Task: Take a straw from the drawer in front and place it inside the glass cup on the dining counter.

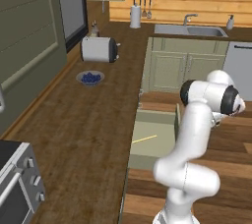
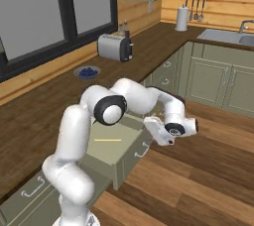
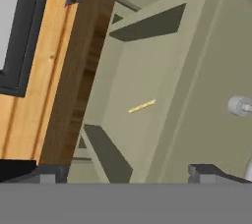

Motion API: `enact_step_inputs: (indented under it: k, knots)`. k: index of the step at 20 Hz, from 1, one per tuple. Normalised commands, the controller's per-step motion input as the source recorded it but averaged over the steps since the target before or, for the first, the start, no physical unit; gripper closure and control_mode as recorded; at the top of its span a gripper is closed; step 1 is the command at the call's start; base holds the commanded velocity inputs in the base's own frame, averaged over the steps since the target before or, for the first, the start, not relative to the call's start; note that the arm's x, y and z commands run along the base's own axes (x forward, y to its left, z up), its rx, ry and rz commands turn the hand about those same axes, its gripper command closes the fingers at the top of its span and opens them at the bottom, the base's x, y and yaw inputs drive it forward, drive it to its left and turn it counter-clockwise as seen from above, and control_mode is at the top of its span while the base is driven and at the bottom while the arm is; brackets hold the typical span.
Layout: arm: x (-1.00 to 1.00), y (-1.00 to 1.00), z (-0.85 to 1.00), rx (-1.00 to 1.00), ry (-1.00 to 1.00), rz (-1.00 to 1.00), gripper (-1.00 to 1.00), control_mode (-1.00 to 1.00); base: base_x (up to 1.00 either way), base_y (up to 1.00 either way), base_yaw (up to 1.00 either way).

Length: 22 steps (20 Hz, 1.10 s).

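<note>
The straw [image 1: 144,139] [image 2: 107,140] [image 3: 141,105] lies flat on the pale floor of the pulled-out drawer [image 1: 153,118] [image 2: 130,151] [image 3: 162,19]. The gripper [image 3: 125,174] hangs outside the drawer front, fingers spread wide, holding nothing.

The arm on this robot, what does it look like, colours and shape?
The arm is glossy white, built of thick rounded tube segments with bulbous elbows. Its joints carry dark, nearly black round caps. The gripper ends in two small dark, blocky finger tips. No cables are visible.
</note>
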Motion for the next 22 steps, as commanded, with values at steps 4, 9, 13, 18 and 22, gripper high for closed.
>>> enact_step_inputs:
  k: [4, 9, 13, 18, 22]
  knots:
    - [-0.10, 1.00, 0.92, -0.31, 0.00, 0.00, -1.00, -1.00, 0.00, 0.00, 0.00]
    - [0.02, 0.90, 0.29, -0.21, 0.15, 0.00, -1.00, -1.00, 0.00, 0.00, 0.00]
    - [0.26, 0.57, -0.05, -0.11, 0.28, 0.00, -1.00, -1.00, 0.00, 0.00, 0.00]
    - [0.35, 0.31, -0.26, -0.13, 0.24, 0.00, -1.00, -1.00, 0.00, 0.00, 0.00]
    - [0.23, 0.01, -0.50, -0.10, 0.15, 0.00, -1.00, -1.00, 0.00, 0.00, 0.00]
